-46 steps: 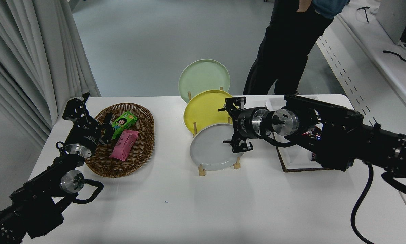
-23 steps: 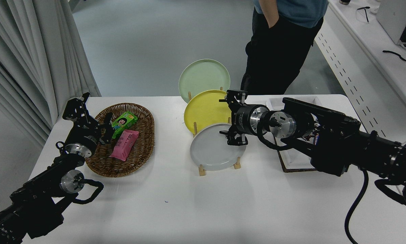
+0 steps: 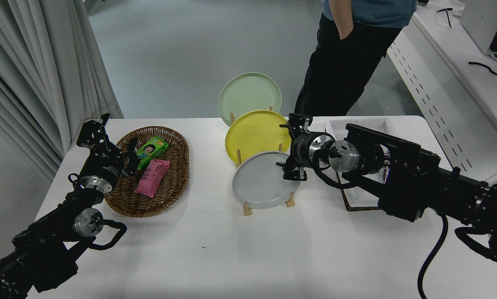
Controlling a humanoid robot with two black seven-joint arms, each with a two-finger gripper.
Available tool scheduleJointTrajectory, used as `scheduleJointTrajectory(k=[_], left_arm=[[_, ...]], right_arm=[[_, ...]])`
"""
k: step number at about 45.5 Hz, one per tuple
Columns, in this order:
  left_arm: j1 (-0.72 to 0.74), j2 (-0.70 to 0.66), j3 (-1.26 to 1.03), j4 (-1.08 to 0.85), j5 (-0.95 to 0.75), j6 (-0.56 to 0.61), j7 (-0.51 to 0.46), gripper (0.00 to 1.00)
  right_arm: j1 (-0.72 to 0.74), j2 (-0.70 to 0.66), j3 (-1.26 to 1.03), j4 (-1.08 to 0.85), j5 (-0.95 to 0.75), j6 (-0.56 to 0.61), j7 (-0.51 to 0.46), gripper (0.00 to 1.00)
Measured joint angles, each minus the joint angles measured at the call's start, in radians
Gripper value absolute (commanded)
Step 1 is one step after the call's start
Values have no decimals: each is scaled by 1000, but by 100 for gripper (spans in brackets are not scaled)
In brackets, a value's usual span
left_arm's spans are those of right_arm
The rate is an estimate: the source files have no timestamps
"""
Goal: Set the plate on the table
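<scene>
White table (image 3: pixel 240 253): the grey plate (image 3: pixel 258 182) is standing upright in its wooden rack (image 3: pixel 247 207), not yet lifted; the right gripper (image 3: pixel 295 147), fingers spread, is flanking its right rim. Grasping and placing remain.

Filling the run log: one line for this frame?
right gripper: open, at right rim of grey plate | plate: upright in wooden rack | left gripper: parked by basket

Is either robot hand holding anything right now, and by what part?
Nothing is held. The right gripper is open at the grey plate's right rim; the left gripper holds nothing.
</scene>
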Motion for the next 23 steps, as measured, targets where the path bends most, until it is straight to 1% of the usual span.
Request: scheduleJointTrajectory(k=[23], left_arm=[[0,0,0,0,0,0,0,100]], right_arm=[[3,10,1,6,22,-12,-5,99]])
